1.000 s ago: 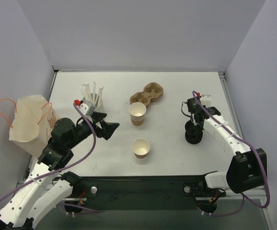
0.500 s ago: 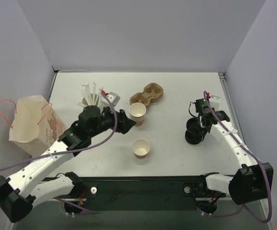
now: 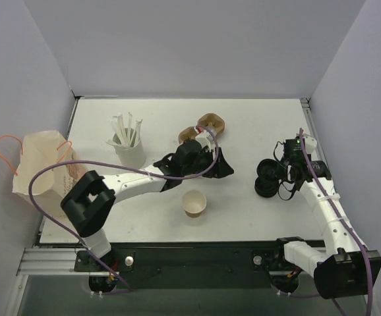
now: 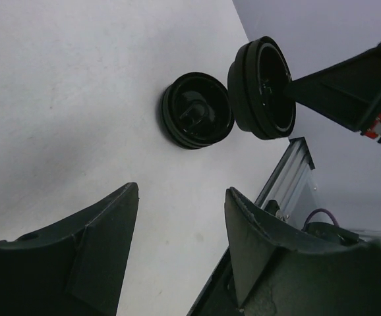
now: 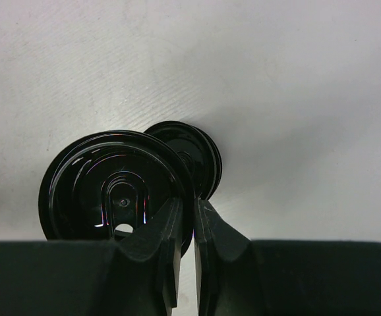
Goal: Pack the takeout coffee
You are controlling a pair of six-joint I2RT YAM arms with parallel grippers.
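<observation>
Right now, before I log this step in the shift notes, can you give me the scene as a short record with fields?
paper cup: upright, mid-table, no lid on
left gripper: open, holding nothing
right gripper: shut on black lid, held on edge
lid stack: on table, beside held lid
paper bag: at table's left edge

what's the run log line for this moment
right gripper: shut on black lid, beside lid stack | left gripper: open, empty | cup: on table, no lid
</observation>
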